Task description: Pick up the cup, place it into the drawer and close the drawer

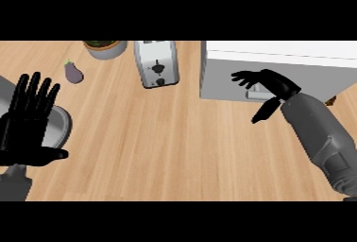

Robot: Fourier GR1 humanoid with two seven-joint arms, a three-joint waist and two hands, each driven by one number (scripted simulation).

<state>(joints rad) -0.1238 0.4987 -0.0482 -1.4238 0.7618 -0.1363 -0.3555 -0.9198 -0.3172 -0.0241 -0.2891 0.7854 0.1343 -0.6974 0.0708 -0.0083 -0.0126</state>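
Drawer (pixel 293 71), a white box, sits at the worktop's (pixel 174 142) far right. I see my right hand (pixel 275 86) against its front face, fingers (pixel 244 78) spread and holding nothing. I cannot tell where the cup is. My left hand (pixel 28 127) rests open at the left edge, fingers up, over a grey plate (pixel 61 125). Far side: toaster (pixel 156 64), eggplant (pixel 73 72), potted plant (pixel 105 47).

I am in a kitchen: a pale wooden counter (pixel 174 142) spreads under me. A silver toaster (pixel 156 64) stands at 12 o'clock, a grey pot (pixel 108 49) at 11, a purple eggplant (pixel 73 72) at 10, and a white drawer (pixel 279 64) at 1 o'clock.
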